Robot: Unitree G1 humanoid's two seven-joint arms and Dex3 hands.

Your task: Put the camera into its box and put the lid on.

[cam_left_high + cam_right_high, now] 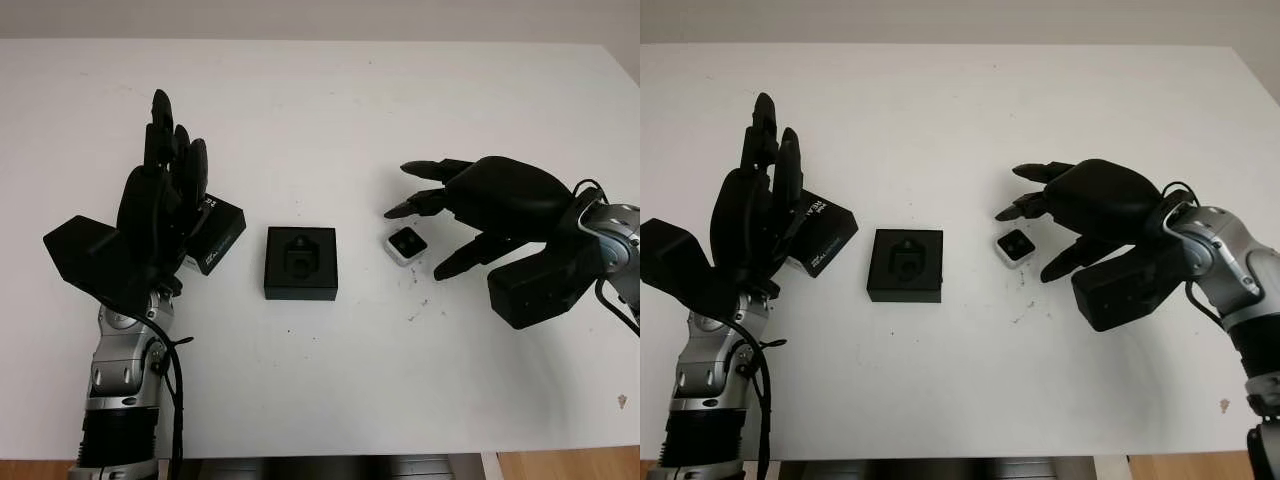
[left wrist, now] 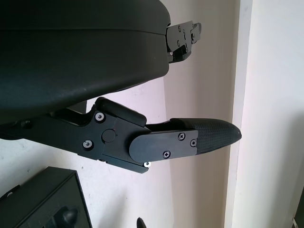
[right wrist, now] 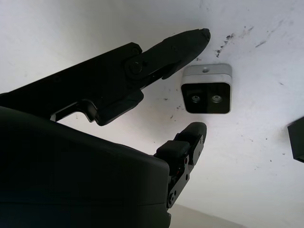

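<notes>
A small silver camera with a black face lies on the white table, right of the open black box. My right hand is open over it. One of its fingers and the thumb stand on either side of the camera, not touching it. The black lid with white lettering lies left of the box, partly hidden behind my left hand. That hand is raised upright and open, holding nothing. A corner of the box sits below the left hand.
Dark specks mark the table just in front of the camera. The table's far edge runs along the back, and its front edge is near the arms' bases. A black box corner lies left of the camera.
</notes>
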